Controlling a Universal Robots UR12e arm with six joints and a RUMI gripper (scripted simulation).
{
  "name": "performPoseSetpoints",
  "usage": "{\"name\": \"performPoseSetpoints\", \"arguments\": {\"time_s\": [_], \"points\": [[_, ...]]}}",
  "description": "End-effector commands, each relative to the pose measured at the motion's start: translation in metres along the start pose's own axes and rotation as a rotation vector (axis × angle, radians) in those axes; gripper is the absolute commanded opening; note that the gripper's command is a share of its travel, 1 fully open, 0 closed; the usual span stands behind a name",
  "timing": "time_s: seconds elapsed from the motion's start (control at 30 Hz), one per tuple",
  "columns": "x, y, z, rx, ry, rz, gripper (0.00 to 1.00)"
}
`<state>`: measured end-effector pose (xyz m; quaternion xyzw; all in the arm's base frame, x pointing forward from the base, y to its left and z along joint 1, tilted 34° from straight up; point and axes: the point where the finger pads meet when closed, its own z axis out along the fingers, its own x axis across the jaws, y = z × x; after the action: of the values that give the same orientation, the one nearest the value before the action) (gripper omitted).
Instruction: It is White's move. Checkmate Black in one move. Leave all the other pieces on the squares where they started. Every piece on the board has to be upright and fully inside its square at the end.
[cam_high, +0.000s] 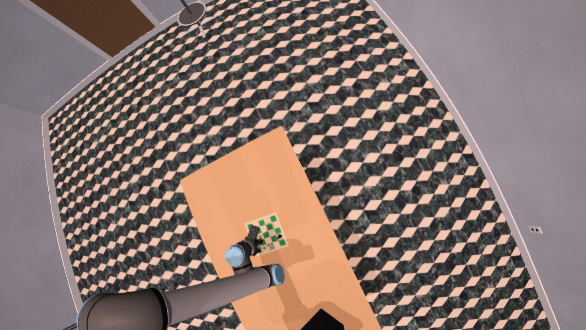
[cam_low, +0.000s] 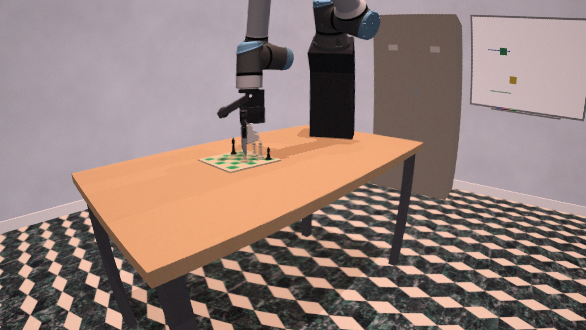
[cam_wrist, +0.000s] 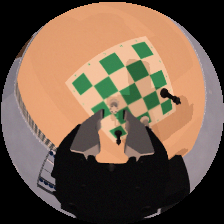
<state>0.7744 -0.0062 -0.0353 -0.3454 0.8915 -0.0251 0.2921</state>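
Observation:
The small green and cream board (cam_high: 256, 221) (cam_low: 231, 170) (cam_wrist: 74, 83) lies on the table. My gripper (cam_low: 244, 156) (cam_wrist: 113, 110) is low over it, jaws pointing down and partly open. A white piece (cam_wrist: 114, 104) stands at the fingertips, with a small gap beside it in the wrist view. Another white piece (cam_wrist: 145, 121) is partly hidden by the right jaw; two white pieces show behind the gripper in the exterior view. A black piece (cam_wrist: 118, 136) shows between the jaws, nearer the palm. Another black piece (cam_wrist: 171, 96) stands near the board's right edge. Their kinds are unclear.
The wooden table (cam_high: 240, 175) (cam_low: 200, 210) carries the board. A black pedestal (cam_low: 331, 95) stands at the table's far end in the exterior view. A cabinet (cam_low: 417, 100) and a whiteboard (cam_low: 540, 60) are behind it.

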Motion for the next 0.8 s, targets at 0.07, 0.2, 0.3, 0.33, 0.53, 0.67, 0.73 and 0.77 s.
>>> {"name": "performPoseSetpoints", "arguments": {"time_s": [0.07, 0.2, 0.3, 0.33, 0.53, 0.67, 0.73, 0.77], "points": [[-0.0022, -0.0011, 0.0123, 0.003, -0.001, -0.002, 0.22], [-0.0022, -0.0011, 0.0163, 0.003, -0.001, -0.002, 0.22], [-0.0022, -0.0011, 0.0174, 0.003, -0.001, -0.002, 0.22], [-0.0023, -0.0011, 0.0174, 0.003, -0.002, -0.002, 0.22], [-0.0013, -0.0005, 0.0168, 0.002, -0.001, -0.002, 0.22], [-0.0014, -0.0006, 0.0164, 0.002, -0.001, -0.002, 0.22], [-0.0014, -0.0006, 0.0165, 0.002, -0.001, -0.002, 0.22], [-0.0014, -0.0006, 0.0165, 0.002, -0.001, -0.002, 0.22]]}}
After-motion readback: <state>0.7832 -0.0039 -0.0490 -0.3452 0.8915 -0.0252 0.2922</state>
